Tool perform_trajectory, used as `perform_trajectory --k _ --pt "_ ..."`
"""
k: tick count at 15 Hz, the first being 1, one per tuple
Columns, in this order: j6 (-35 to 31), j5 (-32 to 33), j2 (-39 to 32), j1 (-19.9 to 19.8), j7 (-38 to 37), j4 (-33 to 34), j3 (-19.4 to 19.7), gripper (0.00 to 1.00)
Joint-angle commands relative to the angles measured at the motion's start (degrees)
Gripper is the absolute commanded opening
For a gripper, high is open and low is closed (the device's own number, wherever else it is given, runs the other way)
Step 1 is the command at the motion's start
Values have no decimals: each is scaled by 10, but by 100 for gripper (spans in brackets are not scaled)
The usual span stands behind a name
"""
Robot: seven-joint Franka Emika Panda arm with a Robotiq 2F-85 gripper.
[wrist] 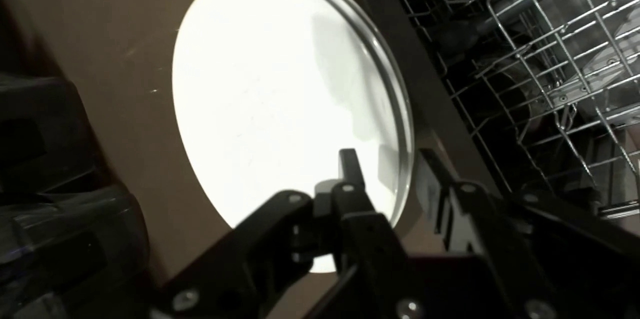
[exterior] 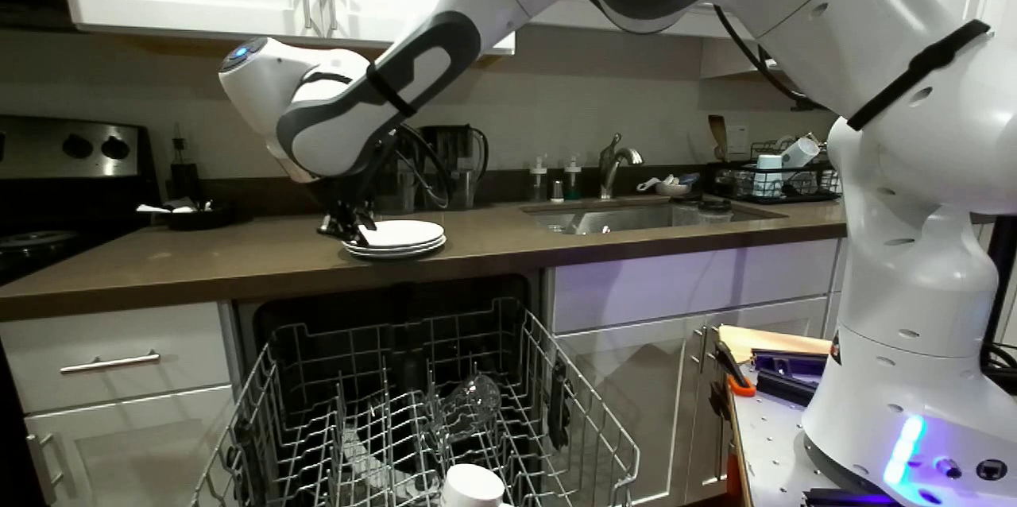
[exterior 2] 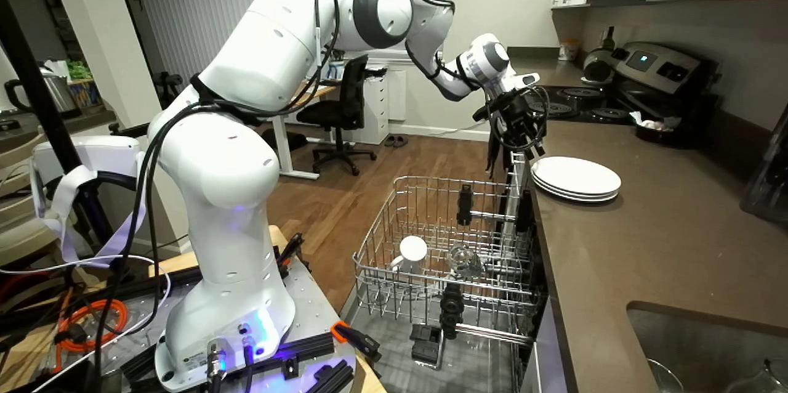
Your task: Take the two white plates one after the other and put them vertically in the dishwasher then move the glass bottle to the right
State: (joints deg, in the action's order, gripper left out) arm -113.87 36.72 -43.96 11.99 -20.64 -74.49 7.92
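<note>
Exterior view: the dishwasher rack (exterior: 389,412) holds a mug (exterior: 472,485) and glassware (exterior: 478,397).

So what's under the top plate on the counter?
More white plates; only their rims show below the top plate. Their faces, and the counter directly beneath them, are covered.

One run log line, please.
white plates: stacked on counter | tool: open at their edge | dishwasher rack: pulled out, white mug inside

Lower plates (exterior 2: 576,198): only rims visible
</note>
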Motion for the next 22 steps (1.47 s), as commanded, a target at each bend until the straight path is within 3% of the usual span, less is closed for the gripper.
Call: perform_trajectory --k 1,4,9,11,12,16,18,20,22 --pt "-13 -3 -11 -8 23 11 -4 32" --pt "-16 -5 -14 -9 24 10 -4 41" --pt "-20 -5 -22 -11 26 12 -3 26" --pt "-21 -4 -24 -12 27 14 -2 14" --pt "-22 -4 -24 -13 27 14 -2 20" --pt "-26 -4 -28 -15 33 18 -2 28" --pt "-26 -6 -30 -17 36 20 -2 8" --pt "-27 -7 -30 -16 38 19 -2 0" --pt "-27 -7 -28 -16 42 20 -2 3"
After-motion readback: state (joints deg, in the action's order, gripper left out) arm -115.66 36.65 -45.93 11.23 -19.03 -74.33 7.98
